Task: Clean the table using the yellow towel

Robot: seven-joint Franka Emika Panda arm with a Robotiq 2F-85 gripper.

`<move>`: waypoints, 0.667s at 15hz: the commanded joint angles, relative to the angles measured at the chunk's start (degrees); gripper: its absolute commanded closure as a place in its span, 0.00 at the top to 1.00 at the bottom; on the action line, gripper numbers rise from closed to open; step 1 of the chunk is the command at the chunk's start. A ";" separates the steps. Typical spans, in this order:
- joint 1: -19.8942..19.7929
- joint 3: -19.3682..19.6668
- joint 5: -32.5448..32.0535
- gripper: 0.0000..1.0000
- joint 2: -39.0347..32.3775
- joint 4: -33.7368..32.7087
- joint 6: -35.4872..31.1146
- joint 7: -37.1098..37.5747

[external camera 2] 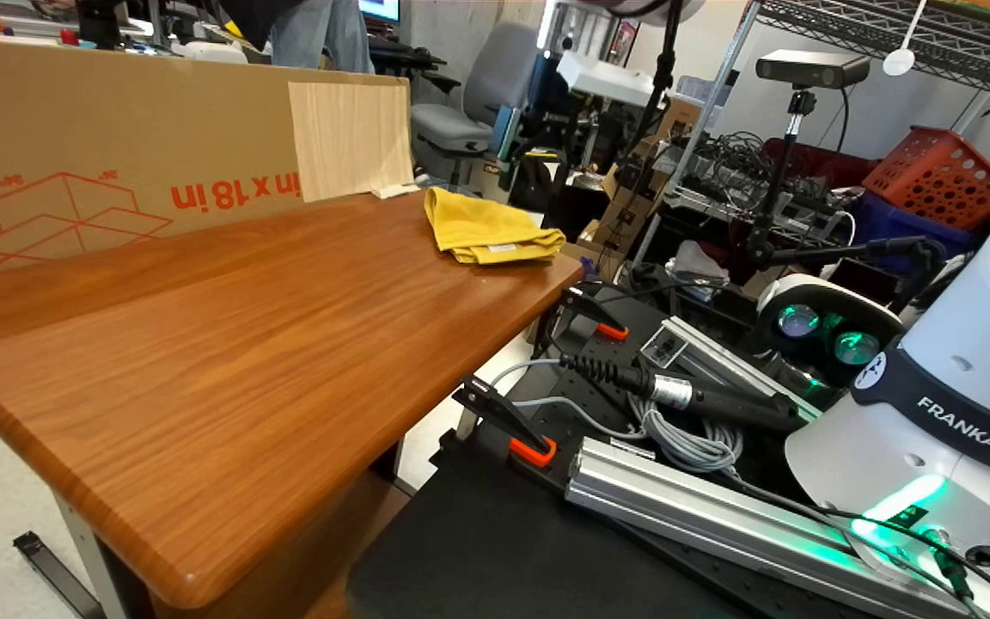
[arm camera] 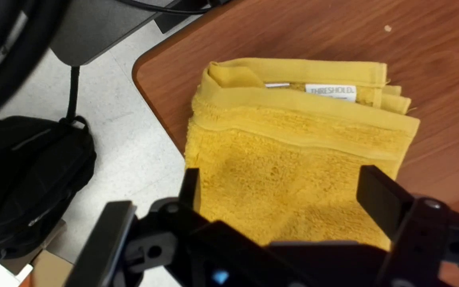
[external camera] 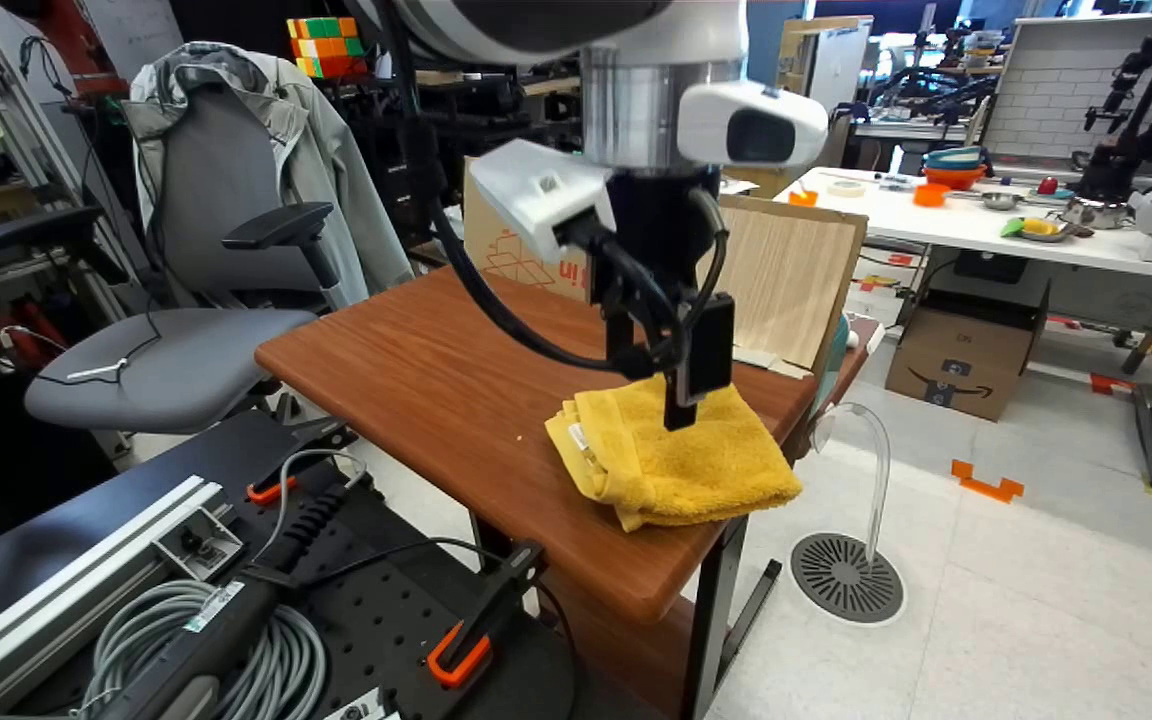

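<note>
Towel [external camera 2: 495, 230] is folded up at the far right end of the table [external camera 2: 246, 370] in an exterior view, and going by the wrist view one side seems to poke past the edge a bit. Gripper [arm camera: 279, 179] is right over it with the jaws spread wide, fingers [arm camera: 383, 201] toward either side, nothing pinched that I can see. Can't tell for sure if the tips touch, my guess is they hang just above.

So imo this is the pick-up step, no wiping done yet. There's a pale speck [arm camera: 387, 28] on the table off to the right in the wrist view, probably one of the things to wipe. Next move I'd want: straight down into the pile, then squeeze so it bunches up between the fingers, since a shallow pinch could slip off something this thick. After that, drag it across.

Material-wise it's fuzzy looped terry, squarish and thick, with smooth flat hems [arm camera: 269, 97] and a white label [arm camera: 330, 91] reading THRESHOLD in the fold. Table is brown wood-grain with a soft sheen and rounded corners, so I'd expect the towel to slide easily. Fingers are black, blocky, flat-faced
</note>
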State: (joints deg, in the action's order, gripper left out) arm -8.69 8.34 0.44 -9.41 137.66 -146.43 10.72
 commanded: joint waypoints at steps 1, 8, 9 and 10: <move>-0.17 0.03 4.47 1.00 -8.91 -4.48 -2.59 2.27; -0.30 0.41 8.24 1.00 -14.38 -7.24 -1.55 1.68; -0.30 0.41 8.25 1.00 -14.41 -7.49 -1.55 1.75; -0.30 0.42 8.25 1.00 -14.41 -7.61 -1.55 1.80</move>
State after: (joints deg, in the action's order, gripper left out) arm -9.38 8.39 8.44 -23.81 130.11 -148.10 12.69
